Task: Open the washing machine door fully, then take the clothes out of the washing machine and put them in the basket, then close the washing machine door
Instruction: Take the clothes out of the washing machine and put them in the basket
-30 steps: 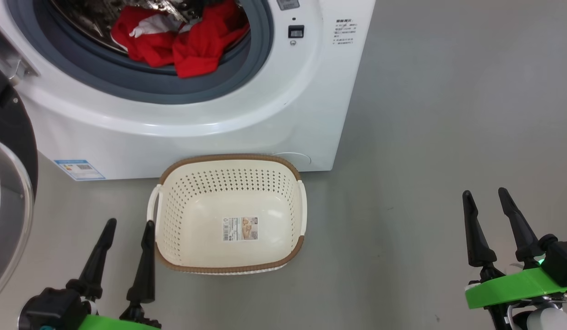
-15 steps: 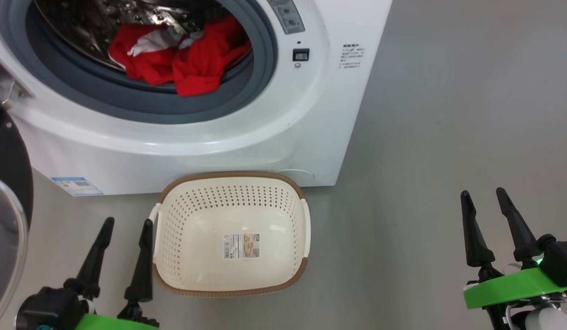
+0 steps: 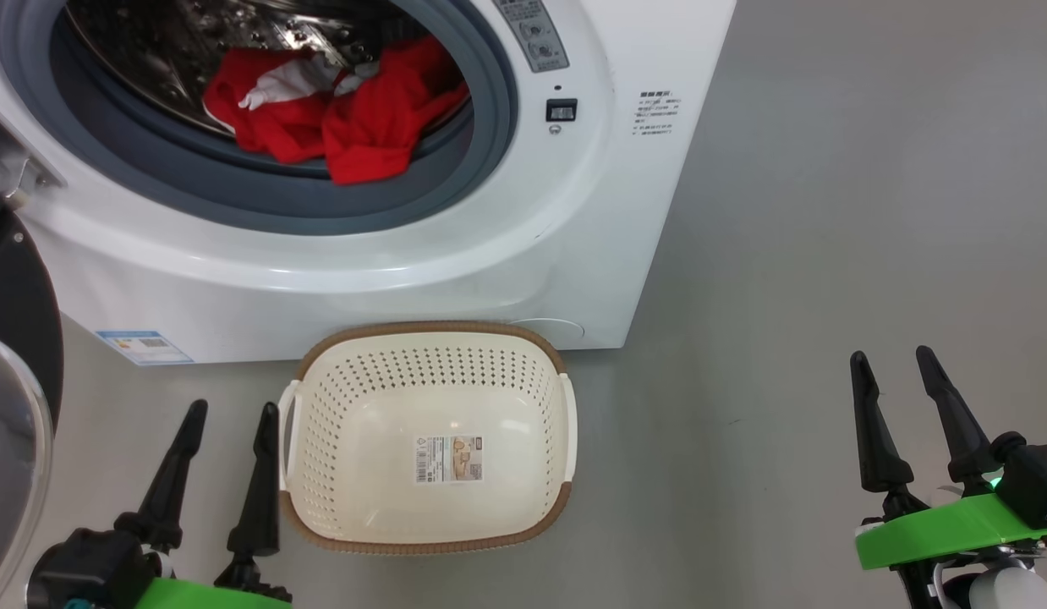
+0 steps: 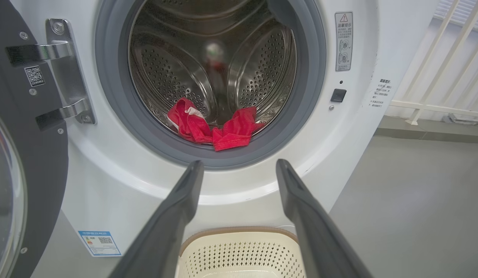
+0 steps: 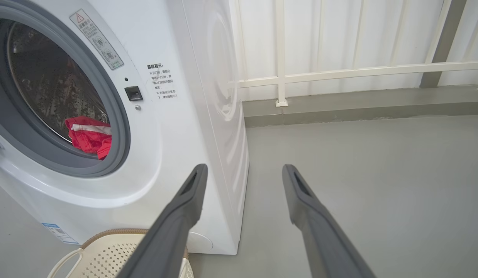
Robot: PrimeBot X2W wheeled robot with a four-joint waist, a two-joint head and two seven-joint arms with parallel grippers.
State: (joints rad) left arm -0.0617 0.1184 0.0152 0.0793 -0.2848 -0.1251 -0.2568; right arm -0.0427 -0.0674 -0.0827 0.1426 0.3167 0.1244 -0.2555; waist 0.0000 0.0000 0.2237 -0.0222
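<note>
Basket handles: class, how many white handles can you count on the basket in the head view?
2. The left handle and the right handle, one on each side of the basket. None looks hidden.

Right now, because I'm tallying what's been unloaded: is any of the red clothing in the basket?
No, the basket holds only its label sticker, while the clothes lie inside the washing machine.

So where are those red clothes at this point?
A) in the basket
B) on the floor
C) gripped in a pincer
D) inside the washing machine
D: the clothes lie inside the washing machine, at the front of its round opening, and the basket holds none.
</note>
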